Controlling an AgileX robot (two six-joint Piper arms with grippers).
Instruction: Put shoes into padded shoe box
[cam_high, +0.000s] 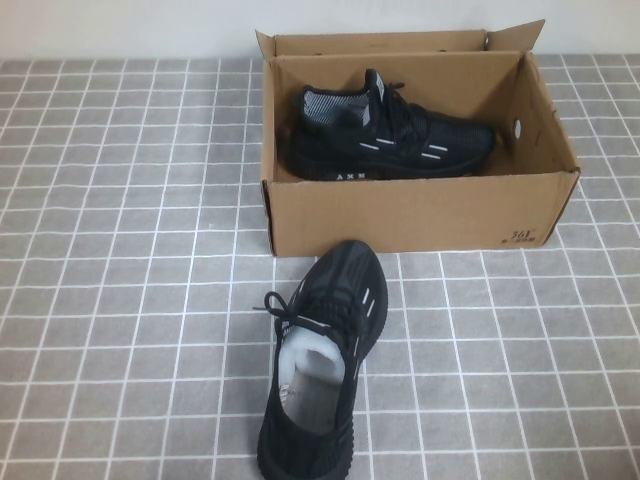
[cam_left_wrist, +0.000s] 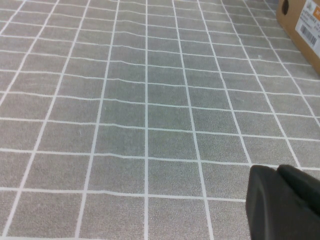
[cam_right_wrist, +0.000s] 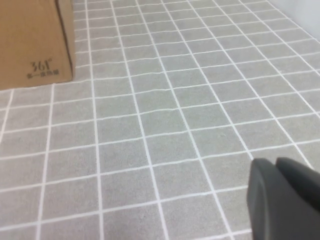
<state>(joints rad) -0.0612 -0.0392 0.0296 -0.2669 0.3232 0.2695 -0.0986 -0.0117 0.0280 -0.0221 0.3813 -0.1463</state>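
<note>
The brown cardboard shoe box (cam_high: 420, 215) stands open at the back middle of the table. One black knit sneaker (cam_high: 390, 140) stands on its sole inside the box, toe to the right. The other black sneaker (cam_high: 320, 370) stands on the table in front of the box, toe toward it, with white paper stuffing inside. Neither arm shows in the high view. My left gripper (cam_left_wrist: 277, 172) hangs over bare tiled cloth, fingers together and empty. My right gripper (cam_right_wrist: 275, 165) is likewise shut and empty over the cloth.
A grey cloth with a white grid (cam_high: 120, 300) covers the table. A box corner with a label shows in the left wrist view (cam_left_wrist: 305, 25). The box's printed front corner shows in the right wrist view (cam_right_wrist: 30, 40).
</note>
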